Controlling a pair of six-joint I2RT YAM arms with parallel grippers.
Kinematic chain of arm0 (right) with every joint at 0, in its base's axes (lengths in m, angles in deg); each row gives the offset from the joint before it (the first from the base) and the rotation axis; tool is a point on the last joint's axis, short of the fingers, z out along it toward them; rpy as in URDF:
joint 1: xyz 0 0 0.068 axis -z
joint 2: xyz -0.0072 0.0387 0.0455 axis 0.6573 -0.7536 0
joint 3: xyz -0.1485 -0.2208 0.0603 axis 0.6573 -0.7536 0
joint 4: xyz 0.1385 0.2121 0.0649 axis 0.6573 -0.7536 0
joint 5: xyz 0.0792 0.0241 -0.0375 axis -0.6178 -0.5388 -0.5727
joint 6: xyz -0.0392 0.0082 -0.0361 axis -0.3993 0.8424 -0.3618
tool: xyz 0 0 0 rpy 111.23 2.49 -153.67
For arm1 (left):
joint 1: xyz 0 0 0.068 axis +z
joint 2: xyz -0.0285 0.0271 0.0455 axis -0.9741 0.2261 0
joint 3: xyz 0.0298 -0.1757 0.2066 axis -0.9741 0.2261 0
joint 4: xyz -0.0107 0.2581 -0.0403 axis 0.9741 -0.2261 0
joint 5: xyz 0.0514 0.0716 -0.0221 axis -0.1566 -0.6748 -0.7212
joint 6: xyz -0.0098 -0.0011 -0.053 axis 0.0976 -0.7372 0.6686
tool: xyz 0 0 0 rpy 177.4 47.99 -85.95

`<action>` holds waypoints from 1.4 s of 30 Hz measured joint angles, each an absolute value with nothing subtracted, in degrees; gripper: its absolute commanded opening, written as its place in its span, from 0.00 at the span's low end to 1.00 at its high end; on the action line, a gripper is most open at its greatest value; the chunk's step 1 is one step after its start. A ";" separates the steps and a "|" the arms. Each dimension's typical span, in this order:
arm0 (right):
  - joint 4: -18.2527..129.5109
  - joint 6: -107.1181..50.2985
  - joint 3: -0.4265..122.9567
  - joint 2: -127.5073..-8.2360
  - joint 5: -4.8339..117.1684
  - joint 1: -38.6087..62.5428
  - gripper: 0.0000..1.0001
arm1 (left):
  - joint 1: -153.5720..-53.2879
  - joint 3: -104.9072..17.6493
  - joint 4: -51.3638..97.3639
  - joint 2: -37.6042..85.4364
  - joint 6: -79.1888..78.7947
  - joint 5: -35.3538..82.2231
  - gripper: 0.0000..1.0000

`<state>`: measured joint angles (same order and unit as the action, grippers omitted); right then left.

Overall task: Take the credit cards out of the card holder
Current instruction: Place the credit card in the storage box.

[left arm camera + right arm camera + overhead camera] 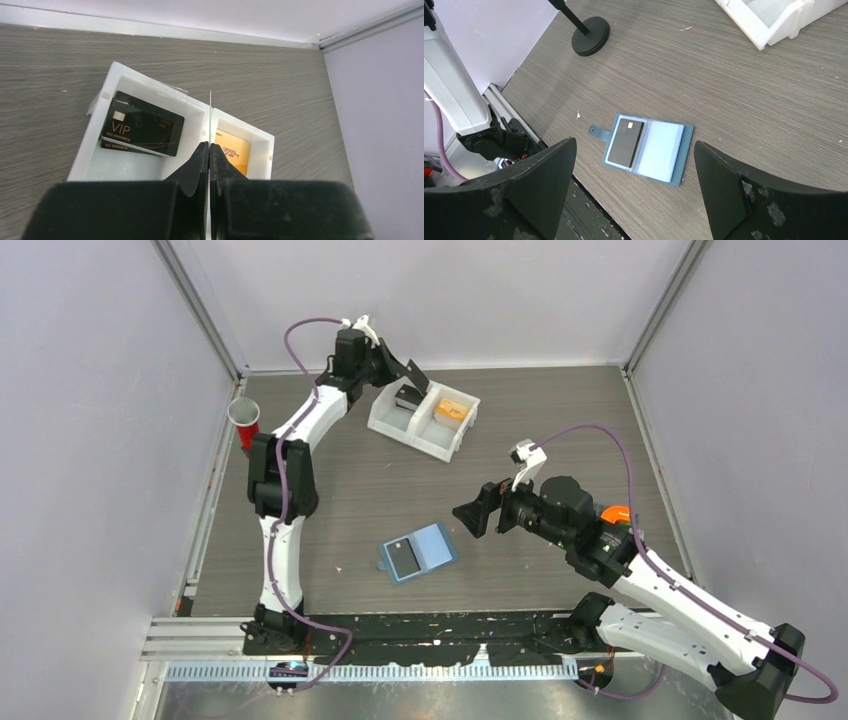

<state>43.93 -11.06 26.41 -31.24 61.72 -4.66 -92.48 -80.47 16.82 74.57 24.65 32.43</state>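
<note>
The left end effector (209,146) is clamped shut on what looks like a thin card (210,115), seen edge-on and sticking out past its fingertips. Directly beneath the tips lies the divider of a white tray (415,440). Two black credit cards (142,130) are stacked in the compartment just left of the tips, and an orange card (232,152) lies in the one just to the right.

The right end effector (480,510) has its fingers spread wide and empty. It hangs above the bench (744,100), with the open blue card holder (663,150) below and between its fingers, not touched. One black card (625,142) sits on the holder's left half. The other half shows only a pale sleeve.

The step in hand looks like dropping off a pulled card. Next, the left fingers would need to shift towards the black stack and part. The last card probably calls for a low pinch on its exposed edge, with the holder pinned so it does not drag along.
</note>
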 measured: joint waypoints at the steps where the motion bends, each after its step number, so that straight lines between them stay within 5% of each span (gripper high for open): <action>1: 43.93 -11.06 26.49 -31.35 61.87 -4.66 0.95 | -92.33 -80.89 16.75 74.85 24.30 32.56 0.00; 25: 44.06 -11.02 29.64 -38.21 62.46 -4.66 0.95 | -91.08 -85.85 15.42 83.31 23.03 35.14 0.04; 42: 44.19 -11.06 31.17 -39.19 62.49 -4.44 0.95 | -90.43 -90.48 13.50 87.38 26.83 36.30 0.34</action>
<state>44.19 -11.06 31.17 -39.19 62.49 -4.44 -90.43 -90.48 13.50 87.38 26.83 36.30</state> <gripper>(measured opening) 0.955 0.310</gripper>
